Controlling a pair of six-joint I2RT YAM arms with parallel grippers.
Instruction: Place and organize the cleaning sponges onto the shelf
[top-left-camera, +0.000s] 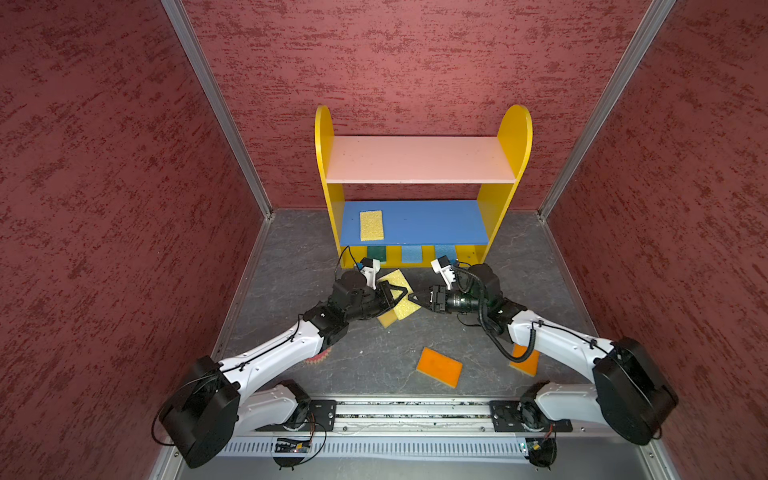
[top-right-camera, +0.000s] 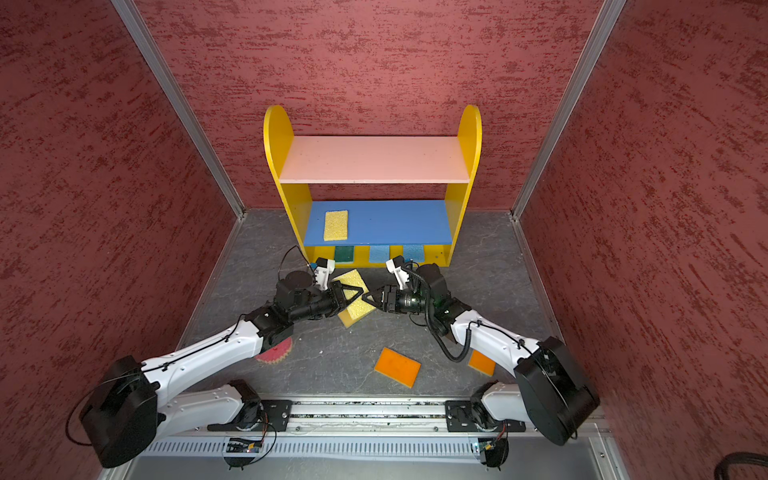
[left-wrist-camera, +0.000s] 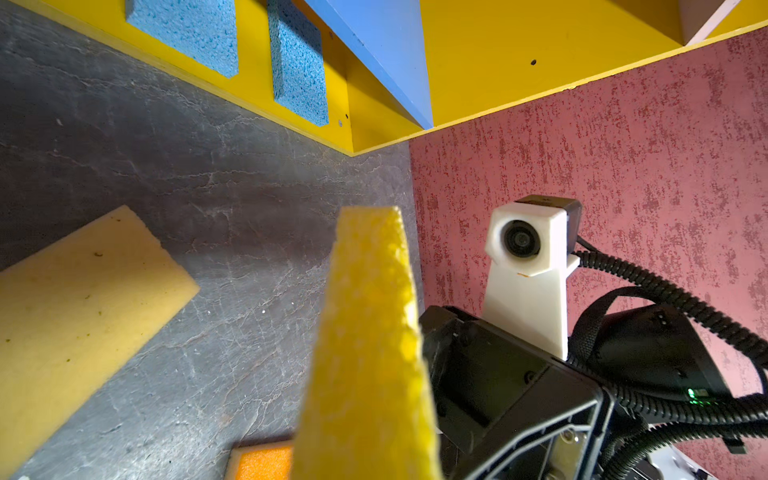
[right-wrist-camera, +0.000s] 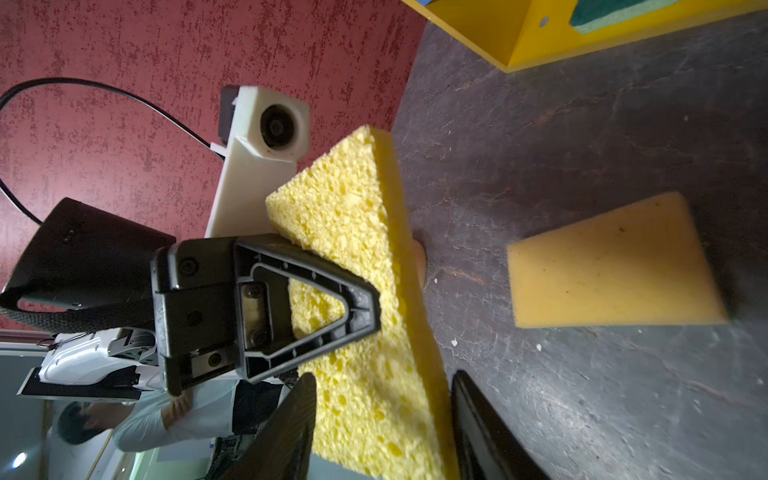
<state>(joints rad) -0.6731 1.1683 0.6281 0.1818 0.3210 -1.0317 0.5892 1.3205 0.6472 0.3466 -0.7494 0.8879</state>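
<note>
We see rough red walls on three sides in both top views, their plaster streaked with darker flecks. Pale metal corner posts run down where the walls meet. Below lies a grey floor veined like slate, and in the right wrist view we make out a few white specks on it. Along the near edge a slotted pale strip stretches from side to side. In a top view a black cable curls in the bottom corner. In the right wrist view we find a dark-haired person in a white top beyond the enclosure, blurred.
</note>
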